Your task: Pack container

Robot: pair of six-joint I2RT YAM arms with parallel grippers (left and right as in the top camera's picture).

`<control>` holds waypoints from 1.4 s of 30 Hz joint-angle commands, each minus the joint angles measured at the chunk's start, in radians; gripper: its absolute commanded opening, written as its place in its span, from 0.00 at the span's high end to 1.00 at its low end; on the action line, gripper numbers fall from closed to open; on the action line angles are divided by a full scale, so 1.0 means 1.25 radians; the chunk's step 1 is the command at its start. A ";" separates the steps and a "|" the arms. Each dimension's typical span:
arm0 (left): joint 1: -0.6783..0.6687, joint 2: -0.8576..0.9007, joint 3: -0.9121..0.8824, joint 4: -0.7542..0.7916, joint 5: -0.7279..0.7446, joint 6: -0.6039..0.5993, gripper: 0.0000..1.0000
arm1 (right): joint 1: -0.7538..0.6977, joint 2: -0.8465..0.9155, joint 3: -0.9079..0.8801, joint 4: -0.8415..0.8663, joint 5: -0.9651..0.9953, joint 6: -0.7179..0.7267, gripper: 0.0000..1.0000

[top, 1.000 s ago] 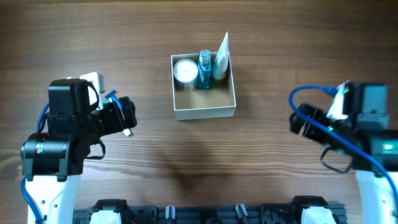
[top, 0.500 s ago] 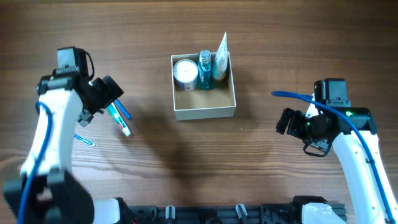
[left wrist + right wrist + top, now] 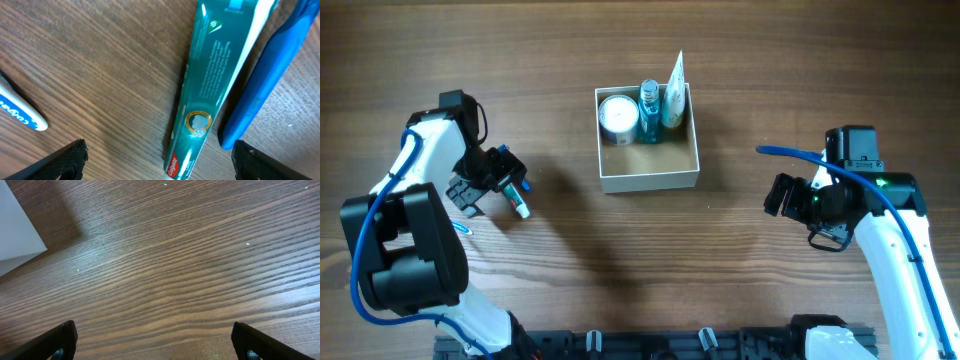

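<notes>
The container (image 3: 650, 181) is a square white-walled box with a tan inside, at the table's middle back. It holds a white-lidded jar (image 3: 617, 115), a blue bottle (image 3: 650, 108) and a white tube (image 3: 674, 92). My left gripper (image 3: 503, 188) is open, low over a teal toothpaste tube (image 3: 202, 100) and a blue toothbrush (image 3: 262, 85) lying side by side on the table; only the toothpaste lies between its fingers (image 3: 160, 165). My right gripper (image 3: 782, 197) is open and empty over bare wood (image 3: 155, 345), right of the container, whose corner (image 3: 15, 235) shows in the right wrist view.
A small white and blue item (image 3: 22, 112) lies on the table left of the toothpaste; it also shows in the overhead view (image 3: 460, 228). The table is dark wood.
My left arm swung out and came down over the toothpaste and toothbrush. My right arm moved in toward the container a second ago, then stayed still.
</notes>
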 commanded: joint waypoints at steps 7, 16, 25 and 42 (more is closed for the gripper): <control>0.002 0.005 -0.067 0.043 -0.036 -0.034 0.05 | 0.002 0.003 -0.002 0.002 -0.010 -0.008 0.00; 0.002 0.005 -0.067 0.045 -0.035 -0.034 0.61 | 0.002 0.003 -0.002 0.001 -0.010 -0.008 0.00; 0.002 0.005 -0.067 0.045 -0.035 -0.034 0.91 | 0.002 0.003 -0.002 0.001 -0.010 -0.008 0.00; -0.418 -0.401 0.136 0.141 -0.032 0.514 0.96 | 0.002 0.003 -0.002 0.002 -0.009 -0.008 0.00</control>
